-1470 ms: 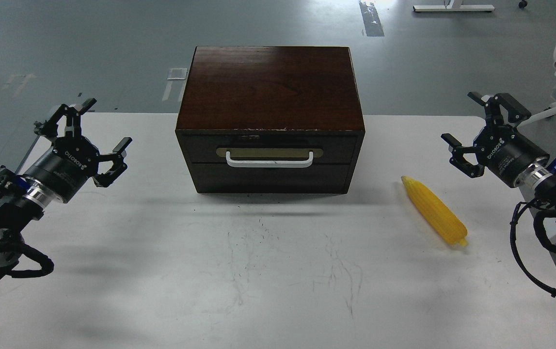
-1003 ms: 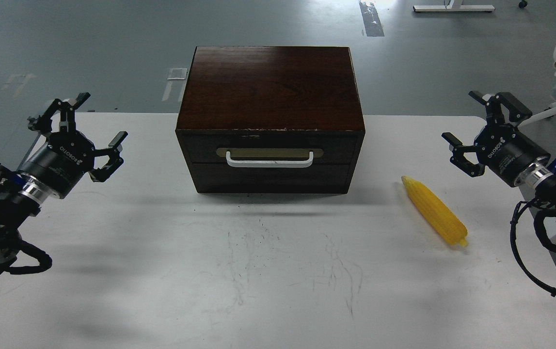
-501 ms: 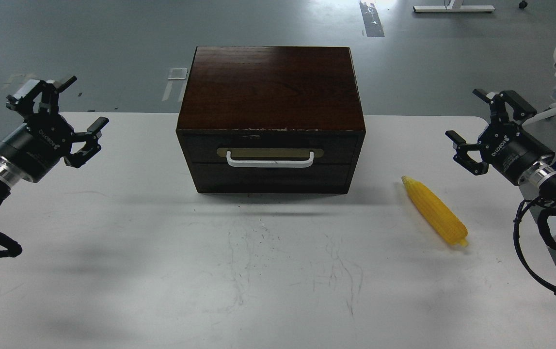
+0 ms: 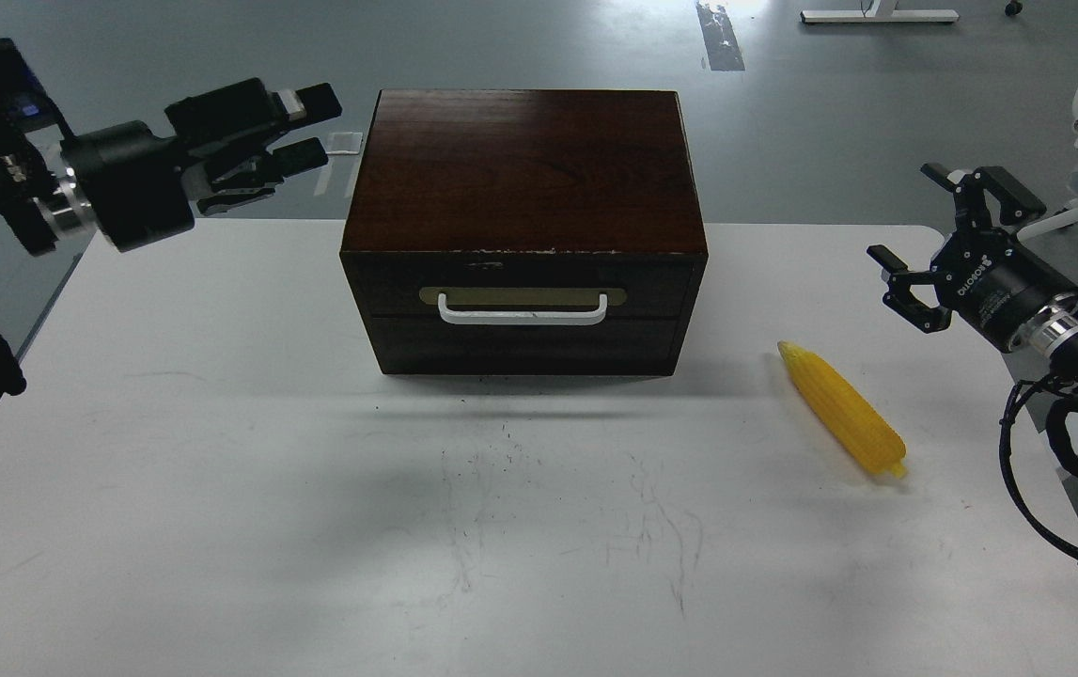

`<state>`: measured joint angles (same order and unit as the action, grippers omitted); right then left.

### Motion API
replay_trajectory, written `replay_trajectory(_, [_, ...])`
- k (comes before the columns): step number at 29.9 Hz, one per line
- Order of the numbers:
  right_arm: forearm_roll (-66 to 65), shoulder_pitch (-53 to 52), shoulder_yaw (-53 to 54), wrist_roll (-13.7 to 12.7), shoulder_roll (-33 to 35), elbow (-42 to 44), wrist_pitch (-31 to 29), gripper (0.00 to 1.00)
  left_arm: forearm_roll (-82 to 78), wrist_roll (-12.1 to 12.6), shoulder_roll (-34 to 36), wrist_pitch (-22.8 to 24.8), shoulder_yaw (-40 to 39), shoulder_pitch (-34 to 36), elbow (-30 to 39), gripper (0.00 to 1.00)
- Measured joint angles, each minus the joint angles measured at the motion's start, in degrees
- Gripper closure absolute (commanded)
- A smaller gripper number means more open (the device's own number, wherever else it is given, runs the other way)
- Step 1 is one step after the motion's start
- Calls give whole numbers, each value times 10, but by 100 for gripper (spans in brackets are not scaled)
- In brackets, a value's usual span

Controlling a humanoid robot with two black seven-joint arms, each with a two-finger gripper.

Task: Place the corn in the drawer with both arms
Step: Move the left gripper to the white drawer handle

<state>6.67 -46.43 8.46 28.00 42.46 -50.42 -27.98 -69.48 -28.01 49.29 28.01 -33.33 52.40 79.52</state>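
Corn lies untouched on the white table at the right of the frame, its tapered tip angled toward the reddish-brown box in the centre, near it but not touching. The drawer, with its brass-coloured plate and white handle, sits fully closed in the box front. At upper left the left gripper is raised level with the box top and points at its left edge, fingers apart and holding nothing. At the right edge the right gripper hangs above the table beyond the corn, well apart from it, fingers spread wide and empty (the ROBOTIQ lettering shows on its body). By the look of things, nothing of the job is done: the drawer has yet to be pulled out, the cob picked up and dropped inside.
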Motion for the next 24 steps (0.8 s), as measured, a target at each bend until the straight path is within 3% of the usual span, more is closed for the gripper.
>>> replay_trajectory(9, [-1,0,0,0,0,7,0,0,-319,0,-118,0,67,99,25,1])
replay_trajectory(14, [-1,1,0,0,8,8,0,0,-402,0,-165,0,146,152,12,1])
replay_trajectory(24, [-1,2,0,0,10,7,0,0,-505,0,-227,0,207,179,-30,1])
